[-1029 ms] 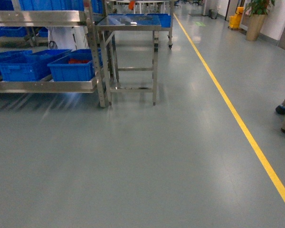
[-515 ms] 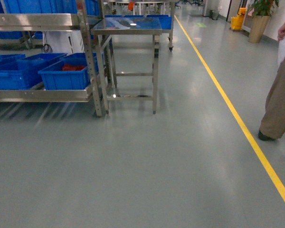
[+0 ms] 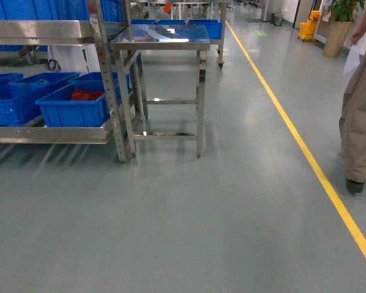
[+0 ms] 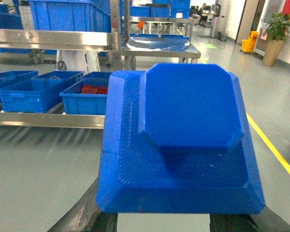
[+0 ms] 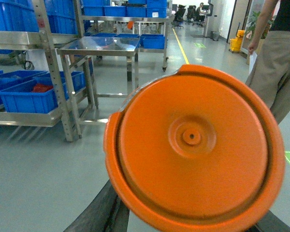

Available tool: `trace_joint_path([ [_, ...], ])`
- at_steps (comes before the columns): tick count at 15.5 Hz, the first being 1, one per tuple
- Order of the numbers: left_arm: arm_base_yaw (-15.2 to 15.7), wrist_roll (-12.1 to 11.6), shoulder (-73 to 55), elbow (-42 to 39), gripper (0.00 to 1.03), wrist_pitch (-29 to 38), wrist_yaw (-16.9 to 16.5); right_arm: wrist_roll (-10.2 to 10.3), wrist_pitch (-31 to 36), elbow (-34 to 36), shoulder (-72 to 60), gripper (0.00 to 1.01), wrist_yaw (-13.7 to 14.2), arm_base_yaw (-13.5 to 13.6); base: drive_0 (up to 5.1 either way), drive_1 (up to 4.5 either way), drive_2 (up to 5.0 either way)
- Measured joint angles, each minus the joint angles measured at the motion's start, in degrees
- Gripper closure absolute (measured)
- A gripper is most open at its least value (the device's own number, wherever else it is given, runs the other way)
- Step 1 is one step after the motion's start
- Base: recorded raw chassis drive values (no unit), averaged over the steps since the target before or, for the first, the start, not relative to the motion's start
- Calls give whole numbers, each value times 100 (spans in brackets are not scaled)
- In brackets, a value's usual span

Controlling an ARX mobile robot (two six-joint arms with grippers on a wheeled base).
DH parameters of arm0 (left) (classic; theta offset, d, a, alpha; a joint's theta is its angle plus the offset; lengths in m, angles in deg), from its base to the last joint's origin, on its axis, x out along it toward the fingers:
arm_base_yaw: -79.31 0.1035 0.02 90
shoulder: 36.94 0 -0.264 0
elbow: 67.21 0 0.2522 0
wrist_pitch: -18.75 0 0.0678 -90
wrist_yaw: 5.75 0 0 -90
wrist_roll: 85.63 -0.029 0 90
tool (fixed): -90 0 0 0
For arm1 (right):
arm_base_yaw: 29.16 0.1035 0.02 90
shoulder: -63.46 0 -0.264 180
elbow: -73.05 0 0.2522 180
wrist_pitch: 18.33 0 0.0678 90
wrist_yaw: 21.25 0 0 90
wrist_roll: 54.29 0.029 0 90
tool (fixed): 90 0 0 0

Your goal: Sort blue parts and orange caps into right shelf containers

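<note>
Grey glossy floor (image 3: 189, 232) ahead of me, a yellow line (image 3: 305, 152) running far right. Steel shelving (image 3: 55, 79) stands left, a steel table (image 3: 161, 43) beside it; potted plant (image 3: 340, 18) far right.

Shelf (image 3: 55, 29) shifted left, steel table (image 3: 161, 38) nearer, bystander (image 3: 360, 104) closer

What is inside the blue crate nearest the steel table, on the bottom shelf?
Red-orange items lie inside the ribbed blue plastic crate beside the stainless steel table. Their exact shape and number are unclear; the crate's front wall hides the lower contents.
</note>
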Motion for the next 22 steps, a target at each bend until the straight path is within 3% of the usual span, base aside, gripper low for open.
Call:
trace_joint_path([
  [22,0,0,0,0,60,11,-15,2,0,0,0,61,0,0,3,421,-415],
])
